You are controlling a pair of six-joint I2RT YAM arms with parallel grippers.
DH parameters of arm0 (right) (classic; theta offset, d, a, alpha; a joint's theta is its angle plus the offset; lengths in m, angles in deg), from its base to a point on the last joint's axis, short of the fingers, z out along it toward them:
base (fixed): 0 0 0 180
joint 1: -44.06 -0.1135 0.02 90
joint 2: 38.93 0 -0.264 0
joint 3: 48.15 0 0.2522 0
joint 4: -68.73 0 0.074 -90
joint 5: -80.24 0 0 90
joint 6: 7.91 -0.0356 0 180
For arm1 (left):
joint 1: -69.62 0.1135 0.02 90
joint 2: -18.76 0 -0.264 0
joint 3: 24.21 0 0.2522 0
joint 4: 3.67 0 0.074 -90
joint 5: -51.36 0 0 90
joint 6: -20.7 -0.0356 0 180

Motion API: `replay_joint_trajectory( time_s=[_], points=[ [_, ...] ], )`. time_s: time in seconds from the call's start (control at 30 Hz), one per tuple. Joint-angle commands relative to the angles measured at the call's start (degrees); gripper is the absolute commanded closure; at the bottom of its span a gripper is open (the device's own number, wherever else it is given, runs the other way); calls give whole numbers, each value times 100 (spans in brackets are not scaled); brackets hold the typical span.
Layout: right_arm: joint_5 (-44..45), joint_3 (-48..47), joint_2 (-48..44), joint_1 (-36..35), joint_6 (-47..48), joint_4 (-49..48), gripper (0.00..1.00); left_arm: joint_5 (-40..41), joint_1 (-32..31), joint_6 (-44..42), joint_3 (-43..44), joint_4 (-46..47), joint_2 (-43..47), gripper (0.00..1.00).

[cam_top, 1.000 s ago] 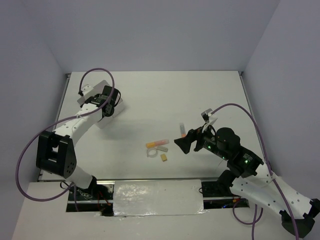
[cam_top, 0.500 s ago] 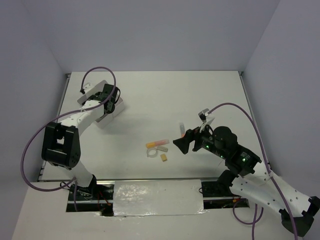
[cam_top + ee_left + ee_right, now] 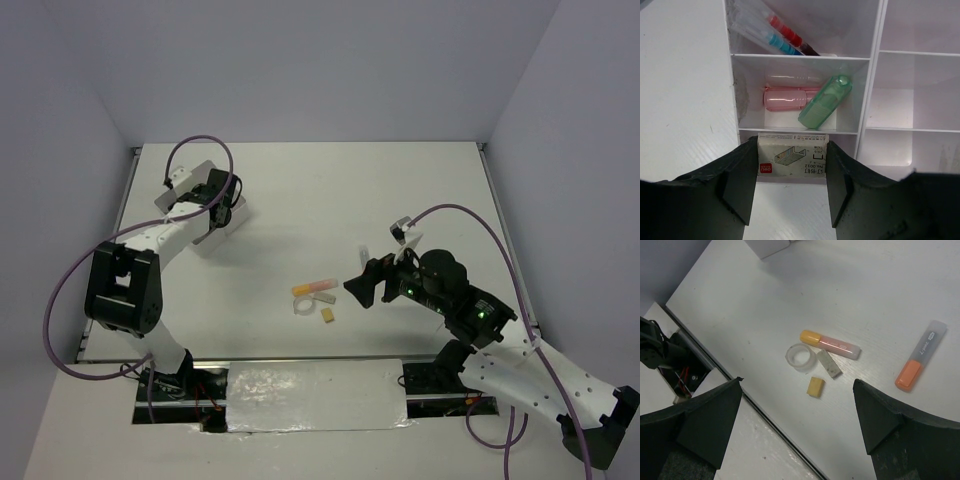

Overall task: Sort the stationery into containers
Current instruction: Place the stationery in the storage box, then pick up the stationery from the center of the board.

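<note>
White worktop (image 3: 330, 190) between pale grey walls (image 3: 300, 70). At the tray block (image 3: 872, 65), the left tool (image 3: 791, 155) clamps a staple box (image 3: 792, 164); the right tool (image 3: 797, 384), well away, gapes open.

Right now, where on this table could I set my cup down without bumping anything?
The far stretch of the table, between the tray block and the right wall, is bare. Crowded: the middle, around the tape ring, eraser and marker.
</note>
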Motion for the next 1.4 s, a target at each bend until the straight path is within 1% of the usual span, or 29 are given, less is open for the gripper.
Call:
replay_joint_trajectory(
  time_s=[0.0, 0.03, 0.1, 0.13, 0.2, 0.23, 0.33, 0.53, 0.6, 0.7, 0.83, 0.87, 0.93, 0.97, 1.03, 1.07, 1.1, 1.13, 1.17, 1.23, 1.27, 1.3, 1.33, 1.37],
  points=[
    [-79, -210, -22, 13, 111, -208, 1, 44, 20, -100, -113, 157, 72, 39],
    [-79, -201, -13, 21, 102, -208, 1, 53, 20, -91, -113, 149, 72, 33],
    [-79, -210, -4, 21, 111, -190, 1, 35, 20, -100, -113, 148, 80, 30],
    [-79, -218, -4, 21, 111, -182, 1, 61, 20, -56, -104, 96, 81, 25],
    [-88, -219, -13, 13, 111, -190, 1, 44, 12, -56, -113, 87, 159, 21],
    [-88, -219, -30, 21, 111, -190, 1, 35, 20, -56, -148, 96, 194, 17],
    [-97, -219, -22, 21, 111, -190, 1, 18, 12, -73, -209, 139, 344, 8],
    [-97, -192, 57, 21, 67, -260, 0, -237, -120, -407, -280, 306, 861, 4],
    [-71, -210, 154, 21, 75, -269, 0, -272, -348, -591, -236, 281, 994, 1],
    [-62, -236, 294, 21, 67, -296, 0, -254, -734, -627, -165, -36, 1196, 1],
    [192, -218, 365, 21, -21, -357, 0, -316, -1306, -557, -437, -203, 1722, 1],
    [237, -236, 461, 13, -30, -331, 0, -308, -1533, -444, -542, -386, 1811, 1],
    [350, -306, 776, 21, 22, -192, 0, -369, -1719, -398, -675, -493, 2091, 1],
    [360, -411, 935, 21, 66, -95, 0, -482, -1876, -381, -832, -554, 2206, 1],
    [308, -517, 1242, 21, 224, 99, 1, -676, -1983, -346, -1026, -599, 2565, 1],
    [290, -543, 1505, 21, 242, 100, 1, -816, -2036, -416, -1279, -546, 2724, 1],
    [272, -526, 1595, 21, 286, 56, 1, -1200, -2045, -486, -1430, -354, 3031, 1],
    [246, -483, 1682, 21, 373, -14, 1, -1387, -2054, -574, -1570, -265, 3182, 1],
    [2, -447, 1875, 21, 392, -110, 1, -1528, -2054, -653, -1807, -221, 3322, 1],
    [-44, -491, 2313, -5, 305, -85, 6, -1757, -2062, -732, -1949, -256, 3683, 1],
    [130, -569, 2481, -118, 243, -41, 9, -1845, -2063, -828, -2063, -265, 3780, 1],
    [219, -622, 2657, -198, 156, 11, 14, -1959, -2063, -934, -2090, -256, 3946, 1],
    [367, -753, 2998, -294, 85, 151, 17, -2064, -2063, -1083, -2108, -334, 4000, 1],
    [700, -807, 3150, -478, 15, 196, 21, -2074, -2063, -1102, -2082, -422, 4105, 1]
  ],
)
